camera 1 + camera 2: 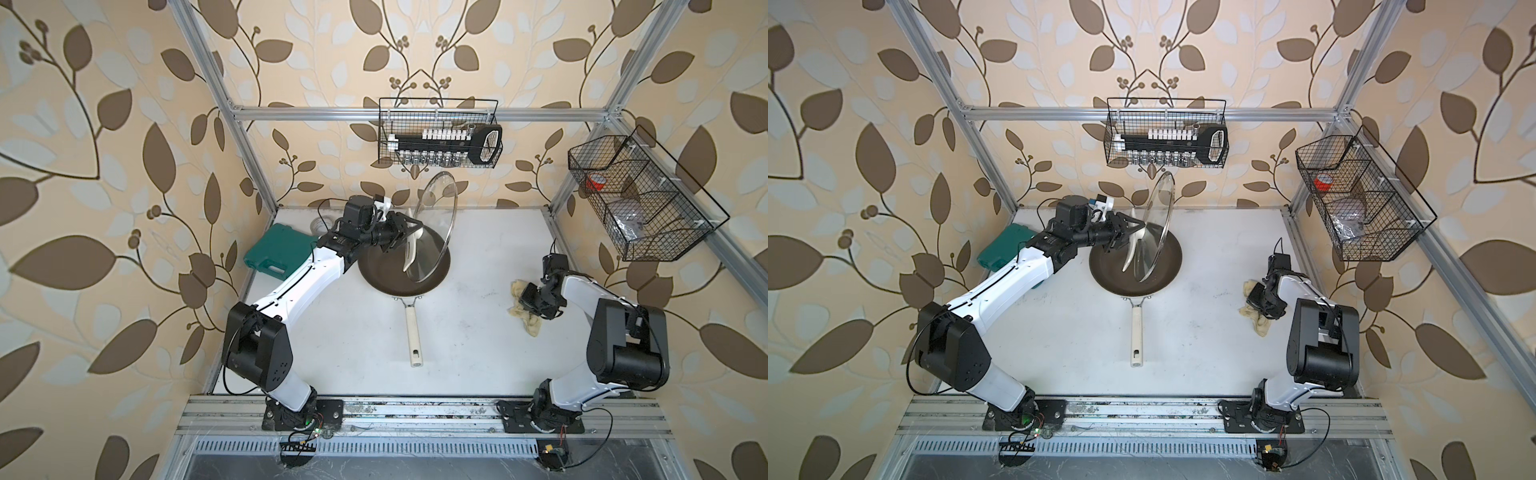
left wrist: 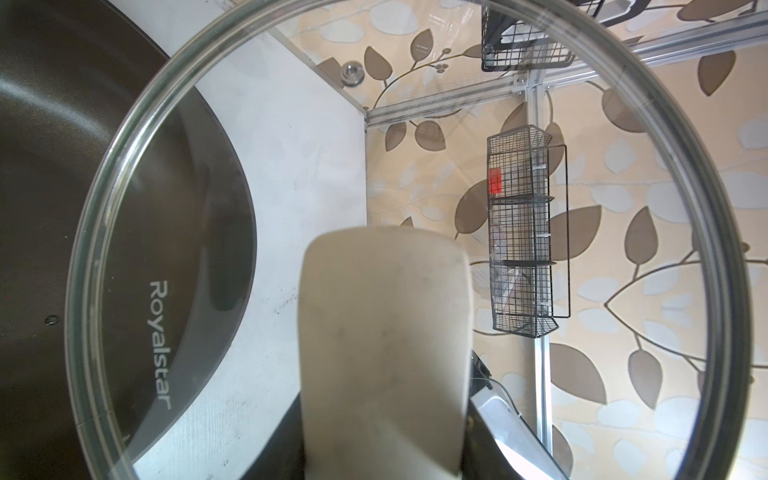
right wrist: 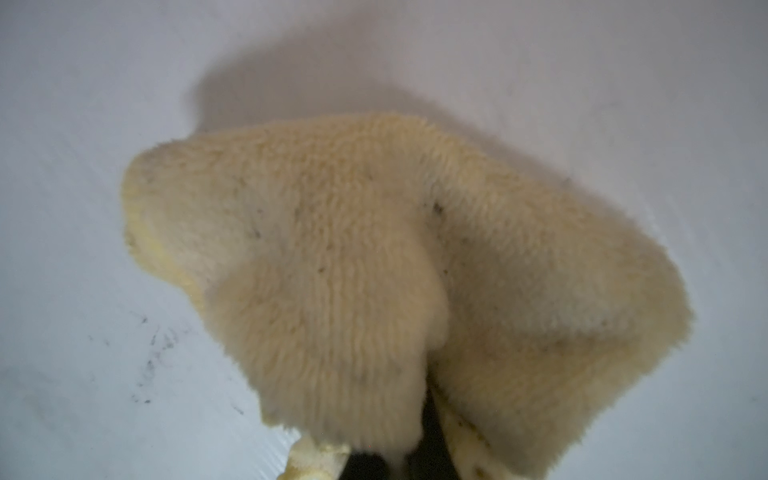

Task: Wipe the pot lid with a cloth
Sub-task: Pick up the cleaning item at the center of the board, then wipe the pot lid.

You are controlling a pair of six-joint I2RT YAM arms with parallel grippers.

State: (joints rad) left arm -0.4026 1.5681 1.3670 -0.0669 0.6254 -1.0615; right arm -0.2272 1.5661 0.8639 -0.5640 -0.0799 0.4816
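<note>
While gripping the pot lid, left arm stretches.

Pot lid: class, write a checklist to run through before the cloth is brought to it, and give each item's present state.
1. Left gripper shut on the lid by its handle: ok.
2. Lid raised on edge above the pan: ok.
3. Right gripper shut on the cloth: ok.
4. Cloth lifted off the table: cannot tell.
5. Nothing stands between cloth and lid: ok.
</note>
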